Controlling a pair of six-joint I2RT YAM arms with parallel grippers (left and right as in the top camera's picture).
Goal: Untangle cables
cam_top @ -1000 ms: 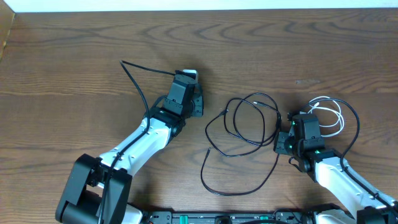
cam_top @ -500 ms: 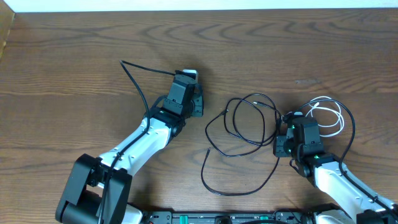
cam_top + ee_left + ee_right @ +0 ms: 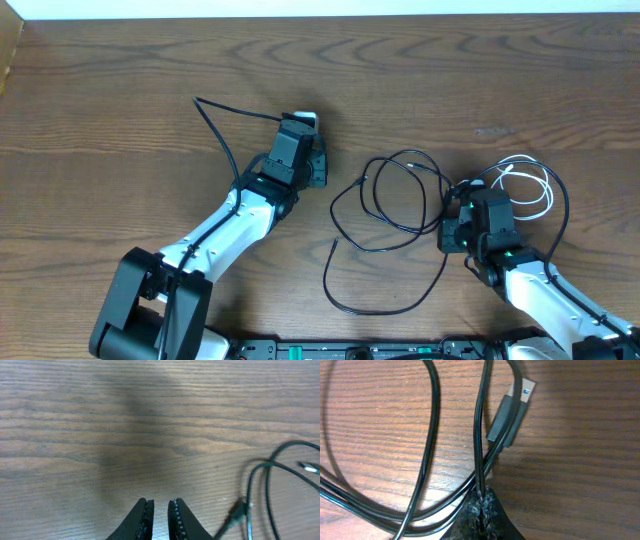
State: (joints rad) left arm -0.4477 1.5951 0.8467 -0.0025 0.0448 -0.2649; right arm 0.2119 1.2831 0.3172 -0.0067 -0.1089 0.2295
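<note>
No text, label, brand, number or sign can be read in any of the views. The wooden table (image 3: 420, 80), the black cable (image 3: 395, 215), the white cable (image 3: 530, 185) and the robot arms carry no legible writing; the USB plug (image 3: 512, 412) shows only bare metal, a bit of blue inside it and black sleeve.

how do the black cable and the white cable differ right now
The black cable is long, sprawling in wide loops across the table's middle; the white cable is shorter, bunched in small loops by the right arm. The right tool is shut on a strand of the black cable; nothing holds the white cable. Both are thin cords lying on the table, apart on either side of the right tool.
</note>
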